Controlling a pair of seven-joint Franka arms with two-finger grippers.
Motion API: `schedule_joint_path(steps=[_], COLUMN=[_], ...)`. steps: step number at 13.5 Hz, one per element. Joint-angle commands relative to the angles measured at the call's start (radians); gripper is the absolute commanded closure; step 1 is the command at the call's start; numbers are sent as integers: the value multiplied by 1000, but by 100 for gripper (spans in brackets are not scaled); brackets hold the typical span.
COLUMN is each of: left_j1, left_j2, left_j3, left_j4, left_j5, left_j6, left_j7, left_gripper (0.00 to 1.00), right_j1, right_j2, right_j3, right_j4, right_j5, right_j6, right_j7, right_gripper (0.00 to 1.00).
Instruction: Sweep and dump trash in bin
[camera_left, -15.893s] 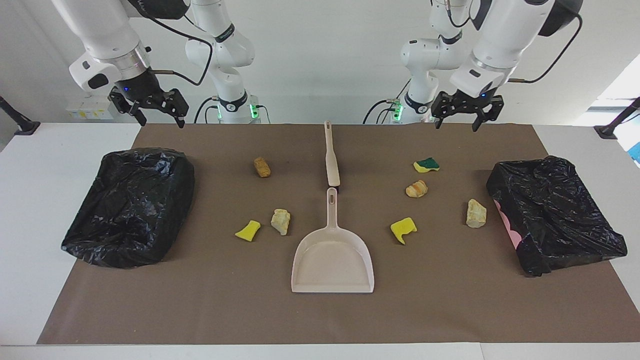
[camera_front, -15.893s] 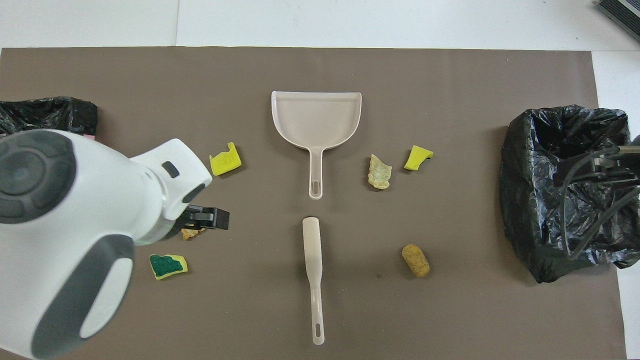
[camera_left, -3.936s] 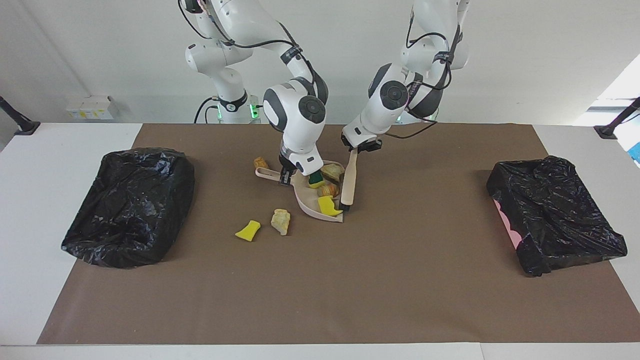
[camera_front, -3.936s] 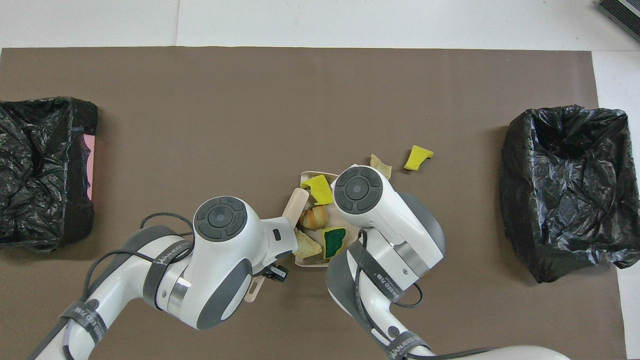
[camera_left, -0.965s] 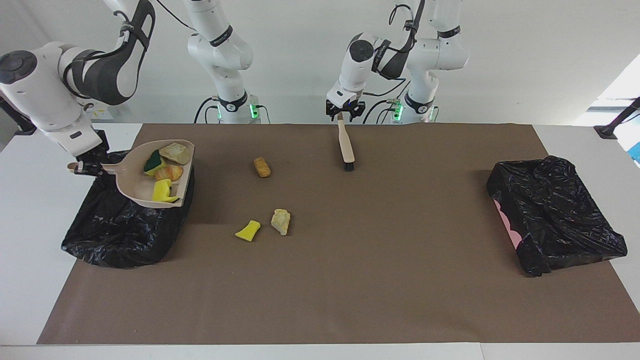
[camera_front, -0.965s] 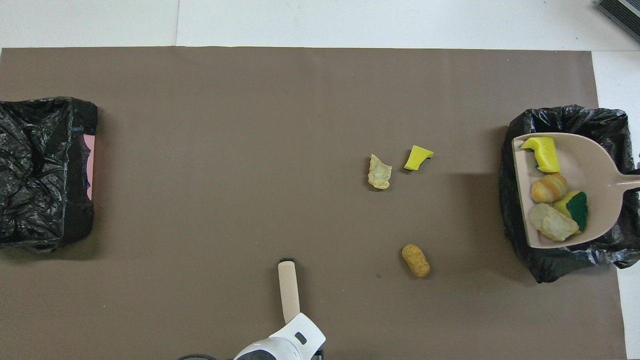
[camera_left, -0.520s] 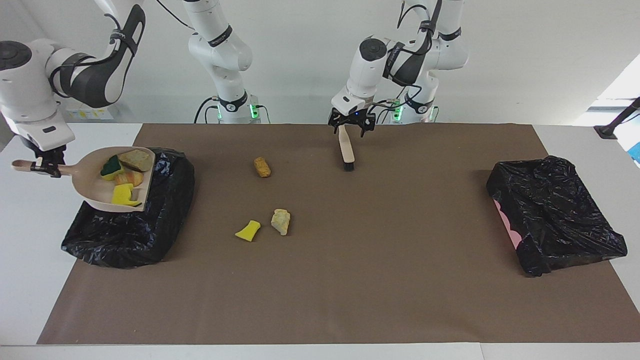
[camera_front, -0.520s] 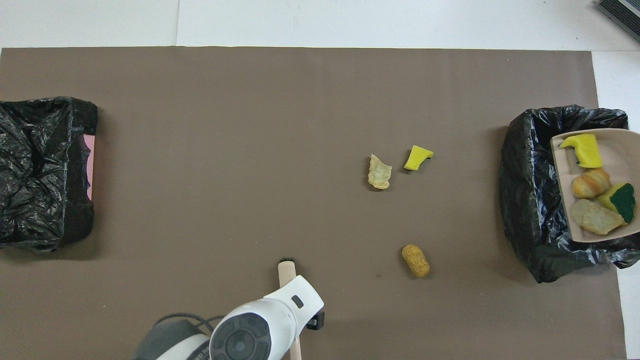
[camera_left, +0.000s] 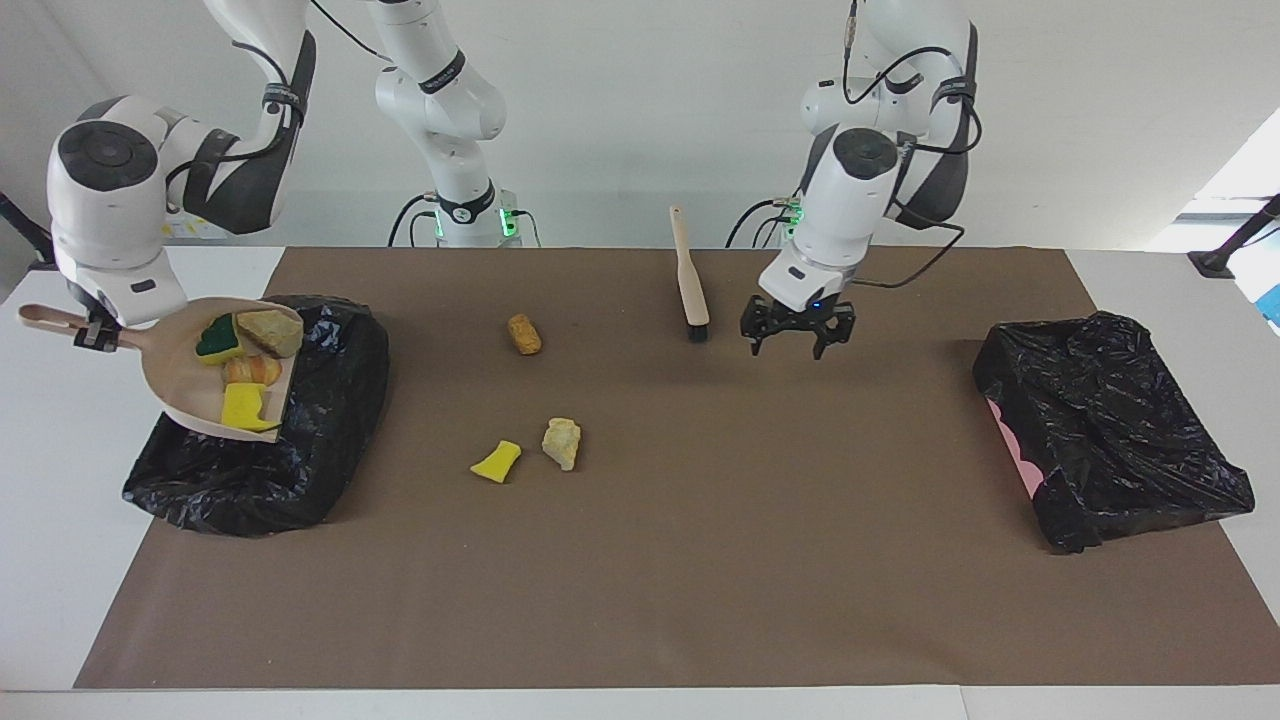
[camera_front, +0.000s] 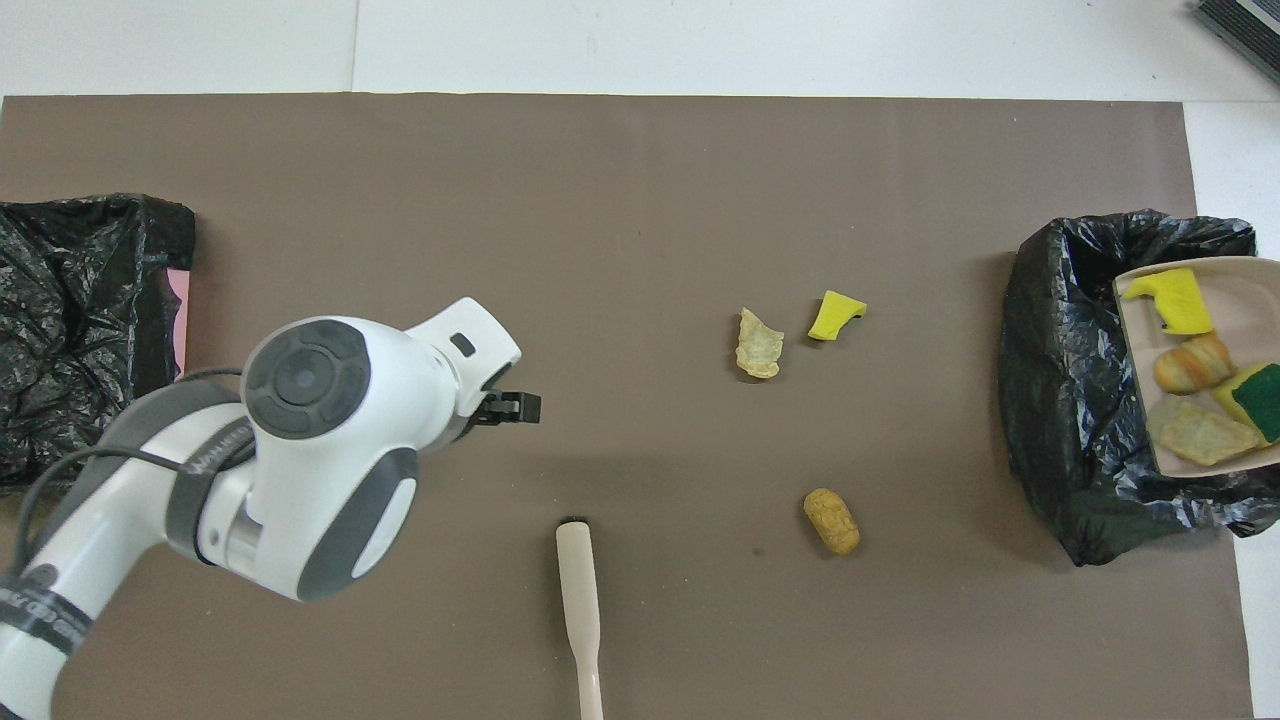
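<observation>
The overhead view cuts off the dustpan (camera_left: 200, 385), whose handle is clamped in the right hand (camera_left: 95, 335) above a black-lined bin (camera_left: 300, 440); its four scraps (camera_left: 245, 345) are one green-topped sponge, one yellow sponge and two bread-like chunks. Three scraps (camera_left: 545, 440) lie on the counter (camera_left: 700, 560). The left hand (camera_left: 797, 338), fingers apart, hovers beside the brush (camera_left: 688, 280); a second bin (camera_left: 1110, 420) sits at the left arm's end.

table (camera_left: 60, 560), brown mat (camera_left: 700, 580), bins (camera_left: 1110, 430), brush (camera_left: 690, 280), scraps (camera_left: 562, 442)

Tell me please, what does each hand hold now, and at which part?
The right hand holds the dustpan by its handle, over the bin. The left hand is open and holds nothing; the brush lies on the table.
</observation>
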Motion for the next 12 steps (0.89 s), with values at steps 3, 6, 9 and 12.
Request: schedule_joint_path(steps=[3,6,9,12], left_j1=[-21,-21,-21,-23], left_j2=[-6,-9,-9,-9], left_j3=[199,252,301,312], left_j4=[235,402,501,554], left_j5=[20,20,23,20], left_j6=[-270,-469,-632,-729], left_j7=[256,359,433,449], left_gripper=[0,0,0,0], right_j1=[-21,-30,-9,-7], right_j2=[-39,-80,-111,-160], right_j3=[4,4,7,13], right_j4=[-19,-30,-88,-164], right_j5=[-129,-172,-179,-221], right_j6=[-1,-3,-1,16], right_j7=[37,32,48,132], right_gripper=[100,100,100,100])
